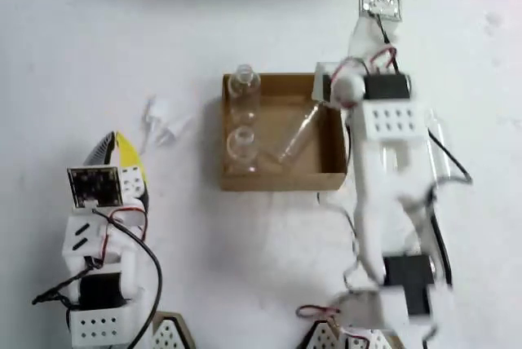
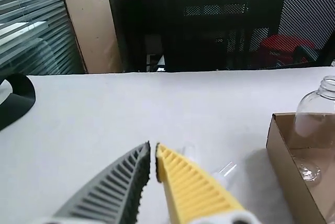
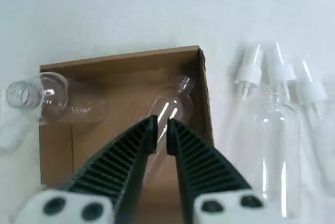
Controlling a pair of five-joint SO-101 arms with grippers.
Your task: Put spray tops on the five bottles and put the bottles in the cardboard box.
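Observation:
The cardboard box [image 1: 281,176] sits mid-table. Two clear bottles without tops stand upright along its left side [image 1: 243,88] [image 1: 241,147], and a third [image 1: 300,131] lies slanted inside. My right gripper [image 3: 162,128] hangs above the box, over the lying bottle [image 3: 171,106], black fingers shut on nothing. Beside the box's right wall lie uncapped bottles and loose spray tops [image 3: 248,72]. My left gripper [image 2: 153,153], one grey and one yellow finger, is shut and empty low over the table, pointing toward white spray tops [image 1: 165,121] left of the box.
The right arm [image 1: 383,170] stands tall over the box's right side and hides part of the bottles there. The table's far edge [image 2: 157,75] borders a dark room. A black curved object [image 2: 15,98] lies on the table far to one side of the left gripper.

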